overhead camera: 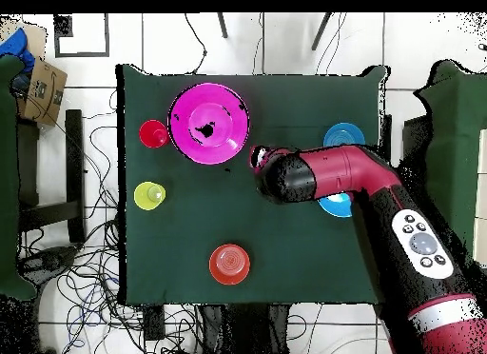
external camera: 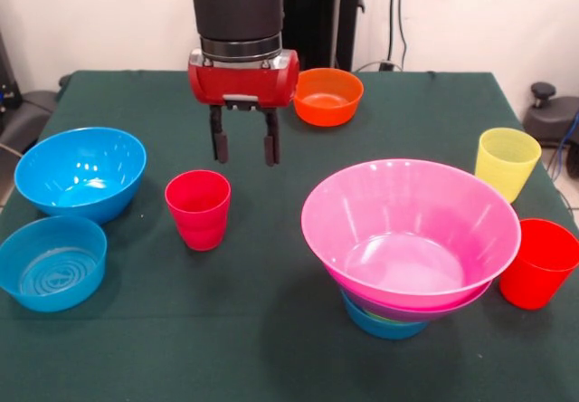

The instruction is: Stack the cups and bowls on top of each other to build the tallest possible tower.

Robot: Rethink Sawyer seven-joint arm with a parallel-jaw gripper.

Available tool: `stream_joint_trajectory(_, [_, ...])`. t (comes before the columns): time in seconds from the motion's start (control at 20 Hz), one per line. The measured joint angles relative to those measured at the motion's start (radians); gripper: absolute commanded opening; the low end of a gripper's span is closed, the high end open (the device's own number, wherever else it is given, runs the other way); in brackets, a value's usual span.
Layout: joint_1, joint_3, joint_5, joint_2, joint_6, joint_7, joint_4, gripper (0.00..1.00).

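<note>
A white wall with hanging cables stands behind a table covered in a dark green cloth [external camera: 271, 348], and the robot's red and black arm comes down over it from the far side. The biggest thing on the cloth is the tower [external camera: 409, 239], which sits well off to one side of the gripper [external camera: 244, 153] and nearer to the camera: a wide pink bowl [external camera: 412, 225] rests on a thin purple rim, with a small blue bowl [external camera: 384, 322] at the bottom. On the gripper's other side sit a deep blue bowl [external camera: 81, 171] and a flat blue bowl [external camera: 52, 262]. Behind the gripper, close by, is the small orange bowl [external camera: 328, 96]. Just past the tower stand a yellow cup [external camera: 507, 162] and a red cup [external camera: 539, 263]. The smallest thing that matters most is the other red cup [external camera: 198, 208]. It stands upright with its mouth up, just below the gripper and a little to the side and toward the camera. The gripper's two black fingers [external camera: 219, 139] hang apart and hold nothing. I think the gripper must slide a bit sideways, then drop straight down over that cup's rim.
</note>
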Motion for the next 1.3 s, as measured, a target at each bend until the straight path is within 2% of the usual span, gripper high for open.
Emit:
stream_joint_trajectory(0.25, [-0.013,0.0,0.0,0.013,0.0,0.0,0.0,1.0])
stream_joint_trajectory(0.7, [-0.032,0.0,-0.009,0.082,0.0,0.0,-0.014,1.0])
stream_joint_trajectory(1.3, [-0.036,0.008,-0.05,0.21,0.0,0.0,-0.128,1.0])
